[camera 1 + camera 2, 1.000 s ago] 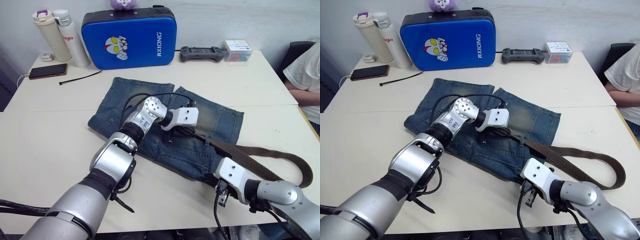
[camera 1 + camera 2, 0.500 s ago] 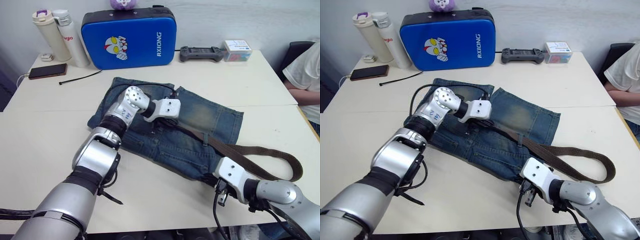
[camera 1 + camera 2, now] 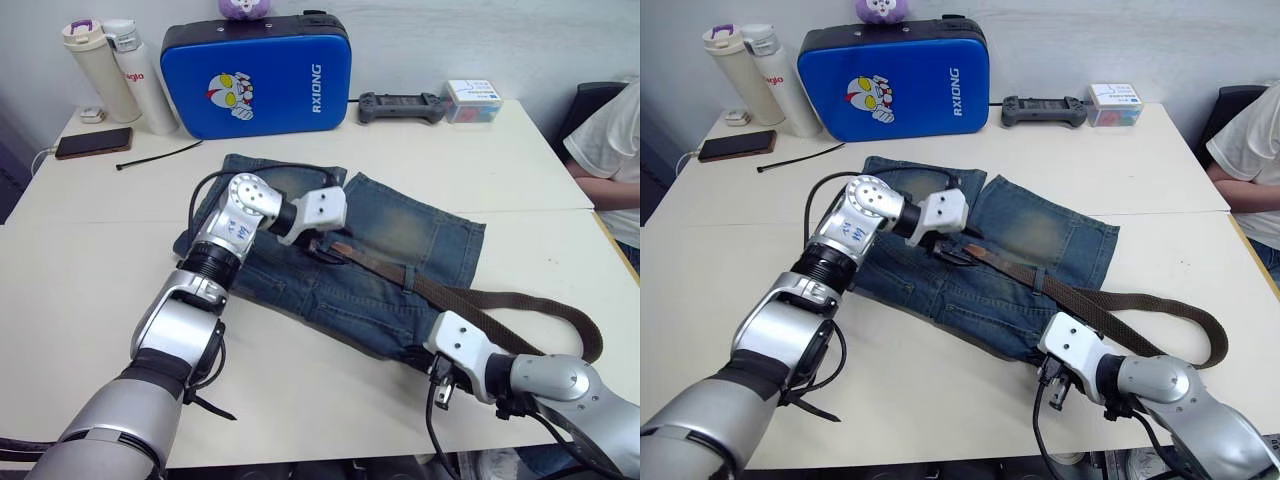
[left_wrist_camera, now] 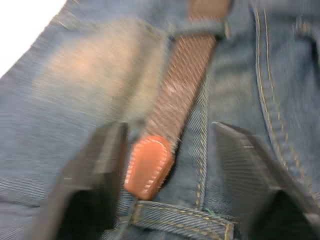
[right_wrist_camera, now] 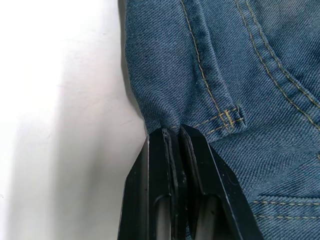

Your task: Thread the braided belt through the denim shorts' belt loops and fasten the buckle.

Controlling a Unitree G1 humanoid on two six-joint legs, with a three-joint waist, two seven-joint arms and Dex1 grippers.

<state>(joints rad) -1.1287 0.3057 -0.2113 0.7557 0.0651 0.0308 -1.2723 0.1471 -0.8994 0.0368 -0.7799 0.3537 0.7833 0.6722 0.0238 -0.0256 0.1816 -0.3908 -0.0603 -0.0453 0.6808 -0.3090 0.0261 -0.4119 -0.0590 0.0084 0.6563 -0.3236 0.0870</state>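
The white tabletop carries the faded blue denim shorts, spread flat near its middle with the waistband running diagonally toward the right arm. In my judgement they lie flat so the waistband stays straight for threading.

The long dark-brown braided belt runs along that waistband. Its far length loops back on the tabletop to the right of the shorts; its tan leather tip lies on the denim near the shorts' middle. In the left wrist view the strap passes under one narrow blue denim belt loop and the tip rests just short of another stitched strip. The silver buckle I cannot make out.

The right gripper is closed, pinching the corner of the shorts at the waistband's near end, apparently to anchor the cloth against the pull of the belt. The left gripper stands open, a finger on either side of the leather tip, not touching it; I judge this a re-grasp position for drawing the tip onward.

Against half a second ago: the belt's loop on the right has changed little, the left arm's elbow has swung further left, and its gripper has moved left too and sits a little higher over the waistband. The right gripper's pinch is unchanged.
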